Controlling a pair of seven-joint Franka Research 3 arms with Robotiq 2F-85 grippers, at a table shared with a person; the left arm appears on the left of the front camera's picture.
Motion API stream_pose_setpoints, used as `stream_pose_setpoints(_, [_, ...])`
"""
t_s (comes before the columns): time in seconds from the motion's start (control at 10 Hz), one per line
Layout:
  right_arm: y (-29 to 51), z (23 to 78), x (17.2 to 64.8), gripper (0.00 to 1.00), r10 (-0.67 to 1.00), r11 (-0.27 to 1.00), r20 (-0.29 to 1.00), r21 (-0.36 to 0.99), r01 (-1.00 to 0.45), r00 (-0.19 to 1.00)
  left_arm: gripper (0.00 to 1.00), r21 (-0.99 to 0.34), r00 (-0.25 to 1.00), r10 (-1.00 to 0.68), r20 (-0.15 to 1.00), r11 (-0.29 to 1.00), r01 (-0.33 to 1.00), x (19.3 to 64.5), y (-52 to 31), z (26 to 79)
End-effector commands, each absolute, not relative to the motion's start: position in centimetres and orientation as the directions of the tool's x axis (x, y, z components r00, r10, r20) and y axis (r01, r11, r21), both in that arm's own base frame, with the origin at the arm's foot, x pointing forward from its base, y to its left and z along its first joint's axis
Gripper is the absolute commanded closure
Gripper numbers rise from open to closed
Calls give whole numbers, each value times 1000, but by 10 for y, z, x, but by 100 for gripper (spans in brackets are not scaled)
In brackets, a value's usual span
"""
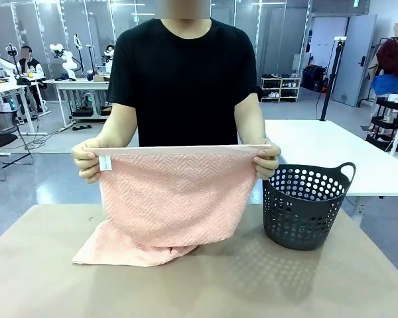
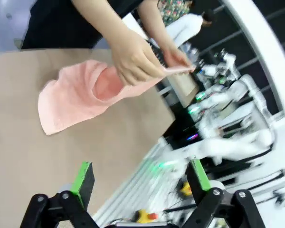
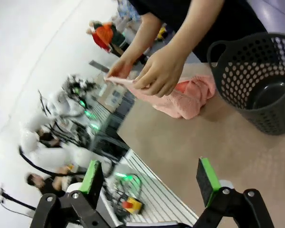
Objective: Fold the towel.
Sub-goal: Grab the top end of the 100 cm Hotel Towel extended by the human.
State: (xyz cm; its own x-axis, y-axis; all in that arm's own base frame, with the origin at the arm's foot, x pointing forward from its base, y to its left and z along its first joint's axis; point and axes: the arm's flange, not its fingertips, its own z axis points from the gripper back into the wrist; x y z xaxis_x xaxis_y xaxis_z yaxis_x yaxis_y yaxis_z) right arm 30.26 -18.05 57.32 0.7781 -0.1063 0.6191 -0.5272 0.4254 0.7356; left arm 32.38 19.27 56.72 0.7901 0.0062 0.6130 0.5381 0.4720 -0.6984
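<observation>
A person at the far side of the table holds the salmon-pink towel (image 1: 169,199) up by its two top corners, one in each hand; its lower part rests bunched on the brown table (image 1: 46,278). A small white tag (image 1: 105,163) hangs near the hand at picture left. The left wrist view has the towel (image 2: 71,97) lying ahead, well beyond my left gripper (image 2: 142,178), which is open with nothing between its fingers. My right gripper (image 3: 152,178) is open too and holds nothing; the towel (image 3: 180,99) lies far ahead of it, beside the basket.
A dark perforated basket (image 1: 306,205) with handles stands on the table at the right, next to the towel, seen also as the basket (image 3: 256,76) with nothing inside. A white table (image 1: 331,149) stands behind it. The near half of the brown table is bare.
</observation>
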Motion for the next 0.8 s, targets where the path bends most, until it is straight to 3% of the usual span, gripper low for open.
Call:
stream_pose_setpoints(0.0, [-145, 605, 296, 0, 121, 522, 720, 539, -661, 683, 0, -406, 630, -187, 754, 622, 670, 315, 155, 608])
stream_pose_setpoints(0.3, [-83, 648, 286, 0, 496, 536, 709, 204, -819, 501, 0, 10, 397, -529, 750, 610, 792, 302, 78, 659])
stream_pose_setpoints(0.5, [-37, 672, 279, 0, 678, 475, 631, 15, -880, 378, 0, 194, 267, -703, 659, 502, 843, 296, 26, 679])
stream_pose_setpoints(0.7, [-2, 688, 273, 0, 792, 410, 544, -139, -901, 276, 0, 277, 180, -789, 588, 406, 871, 291, -7, 694])
